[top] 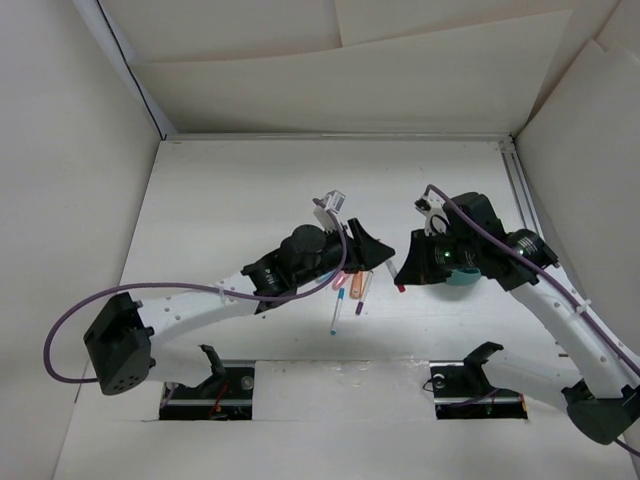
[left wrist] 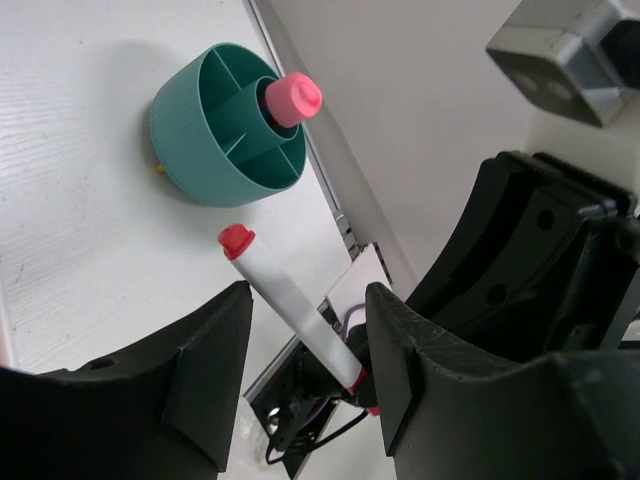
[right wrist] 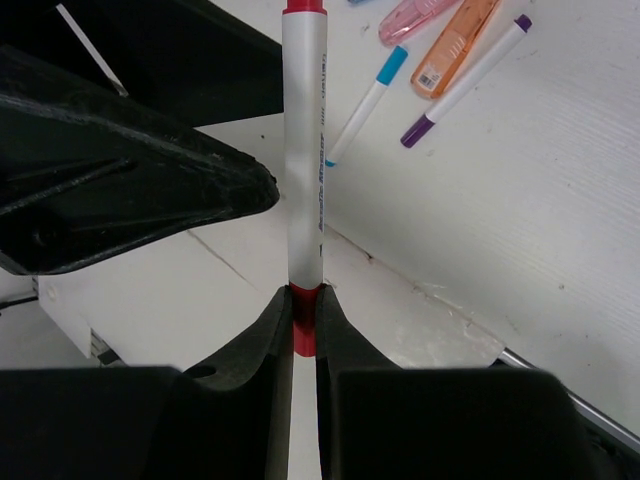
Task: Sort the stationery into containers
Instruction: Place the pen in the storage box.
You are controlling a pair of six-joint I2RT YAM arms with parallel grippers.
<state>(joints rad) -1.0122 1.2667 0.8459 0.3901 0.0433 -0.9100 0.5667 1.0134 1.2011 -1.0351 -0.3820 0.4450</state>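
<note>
The right pincer [right wrist: 305, 305] has its two black, matte, wedge-shaped fingers pressed onto the red end of a white pen [right wrist: 303, 150]. The pen is a slim, smooth, glossy cylinder with blue print along the barrel, and it runs straight out from the fingertips. Past the pen's far end, several things lie loose on the white, faintly grained bench [right wrist: 560, 230]. There is a thin blue-tipped pen [right wrist: 365, 105], a thin purple-tipped pen [right wrist: 465, 80], a flat-sided translucent orange marker [right wrist: 455, 45] bearing a small label, and beside that a translucent pink marker [right wrist: 415, 15] cut off by the frame edge. The left pincer [left wrist: 308, 295] is spread wide, its thick, rounded, dull black plastic fingers [left wrist: 210, 380] well apart and touching nothing. In the gap between them the held pen shows slanting, its red cap pointing away toward the teal cup [left wrist: 225, 125]. That cup is round with a finely ribbed outer wall and smooth inner dividers. A glue stick [left wrist: 292, 97] with a stubby, smooth pink cap stands in what looks like its middle compartment. From above, the left pincer [top: 375, 255] and right pincer [top: 410, 270] are close, tip facing tip. The cup [top: 462, 285] sits just behind and under the right pincer, and the loose pens lie just beneath the left one.
</note>
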